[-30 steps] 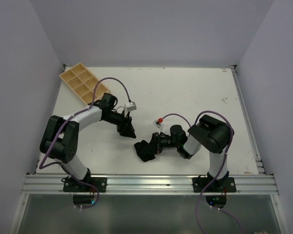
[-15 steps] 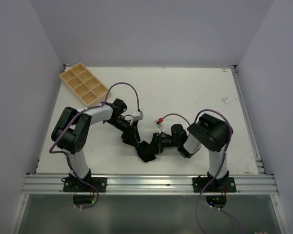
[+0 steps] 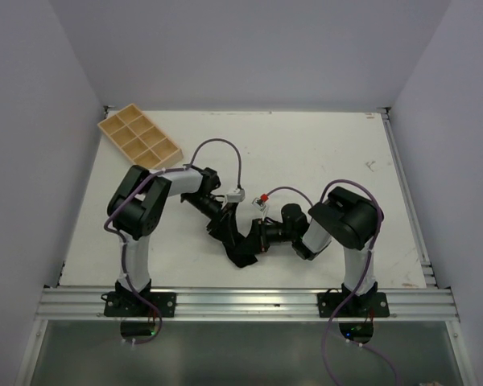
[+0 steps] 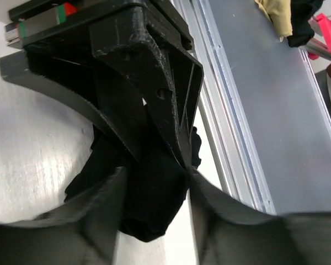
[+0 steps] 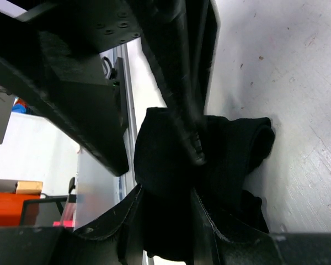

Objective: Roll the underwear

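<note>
Right fingers (image 5: 231, 238) clamp the one underwear (image 5: 231, 149); left fingers (image 4: 88, 221) straddle it, grip impossible to tell.

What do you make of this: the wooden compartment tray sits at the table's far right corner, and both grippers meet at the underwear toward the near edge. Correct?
Not quite. The tray sits at the far left corner of the table, not the far right, as the top external view shows. The rest holds: the left gripper and right gripper meet at the underwear toward the near edge.

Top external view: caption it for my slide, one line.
Two-arm rolling: left tool and right tool meet at the black underwear; wooden compartment tray far left.
</note>
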You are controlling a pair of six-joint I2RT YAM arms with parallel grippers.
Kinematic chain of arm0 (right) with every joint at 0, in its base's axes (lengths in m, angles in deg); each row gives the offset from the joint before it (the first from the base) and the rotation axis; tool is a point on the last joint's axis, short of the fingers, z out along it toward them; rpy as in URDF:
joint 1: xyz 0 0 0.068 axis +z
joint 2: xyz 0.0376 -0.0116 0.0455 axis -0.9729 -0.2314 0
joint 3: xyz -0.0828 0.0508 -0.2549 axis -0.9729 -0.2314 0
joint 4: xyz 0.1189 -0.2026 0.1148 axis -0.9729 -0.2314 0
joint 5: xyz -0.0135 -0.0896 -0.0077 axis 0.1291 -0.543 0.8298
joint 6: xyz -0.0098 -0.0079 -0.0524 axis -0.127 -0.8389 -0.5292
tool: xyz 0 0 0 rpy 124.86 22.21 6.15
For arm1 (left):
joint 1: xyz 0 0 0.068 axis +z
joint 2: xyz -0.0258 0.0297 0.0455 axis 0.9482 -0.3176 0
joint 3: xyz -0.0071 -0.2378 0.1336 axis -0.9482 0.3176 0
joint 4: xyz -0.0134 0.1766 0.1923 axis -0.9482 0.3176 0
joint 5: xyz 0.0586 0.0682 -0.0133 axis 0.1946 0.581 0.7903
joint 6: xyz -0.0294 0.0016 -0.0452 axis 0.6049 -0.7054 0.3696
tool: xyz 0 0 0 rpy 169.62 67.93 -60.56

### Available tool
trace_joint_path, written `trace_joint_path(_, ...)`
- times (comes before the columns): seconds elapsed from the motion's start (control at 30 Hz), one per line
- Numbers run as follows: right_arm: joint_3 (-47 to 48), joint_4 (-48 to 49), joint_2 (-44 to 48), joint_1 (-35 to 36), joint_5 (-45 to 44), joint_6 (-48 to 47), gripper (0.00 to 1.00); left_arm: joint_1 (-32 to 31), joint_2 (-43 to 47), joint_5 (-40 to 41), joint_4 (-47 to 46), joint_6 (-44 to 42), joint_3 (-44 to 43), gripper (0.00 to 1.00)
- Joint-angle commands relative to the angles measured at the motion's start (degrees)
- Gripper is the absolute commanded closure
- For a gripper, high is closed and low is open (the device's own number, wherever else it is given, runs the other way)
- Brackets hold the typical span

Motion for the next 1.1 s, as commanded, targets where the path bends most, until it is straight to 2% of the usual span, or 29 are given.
trace_joint_path(0.0,-2.2,-11.1,-3.0,0.2,-1.1,-3.2,0.68,-0.8,-2.1,-3.4,5.5,-7.8,-2.7,0.52)
trace_joint_path(0.07,-2.0,-11.2,-3.0,0.2,-1.0,-3.1,0.68,-1.1,-3.0,-3.5,6.7,-9.0,-3.4,0.61)
trace_joint_path(0.2,-1.1,-12.3,-2.3,0.1,-1.1,-3.4,0.66,-2.0,-5.1,-3.4,8.6,-10.5,-4.8,0.92)
trace_joint_path(0.27,-0.6,-16.9,-0.2,0.1,-2.2,-5.7,0.63,-2.6,-5.7,-3.3,9.6,-10.8,-5.8,1.00)
trace_joint_path(0.4,2.1,-30.8,6.3,0.1,-5.4,-12.6,0.58,-4.3,-6.4,-1.5,9.4,-9.3,-6.5,1.00)
trace_joint_path(0.43,2.6,-37.0,9.6,0.1,-6.3,-14.1,0.57,-4.5,-6.4,-1.4,8.7,-8.3,-6.4,1.00)
trace_joint_path(0.5,3.6,-42.1,12.7,0.1,-10.2,-17.4,0.54,-4.9,-6.4,-1.0,8.5,-7.9,-6.4,1.00)
trace_joint_path(0.53,4.1,-48.0,14.3,0.1,-12.1,-18.9,0.53,-4.9,-6.4,-0.8,8.0,-7.2,-6.4,1.00)
trace_joint_path(0.63,5.1,-54.9,18.7,0.2,-16.2,-22.0,0.51,-5.5,-6.7,0.1,7.4,-5.5,-6.8,1.00)
trace_joint_path(0.93,8.0,-68.1,32.3,0.3,-26.2,-26.3,0.46,-7.0,-8.2,2.3,6.3,-2.0,-8.0,1.00)
trace_joint_path(1.07,7.2,-70.1,36.8,0.4,-27.9,-26.5,0.44,-7.1,-8.6,3.0,5.8,-0.6,-8.7,1.00)
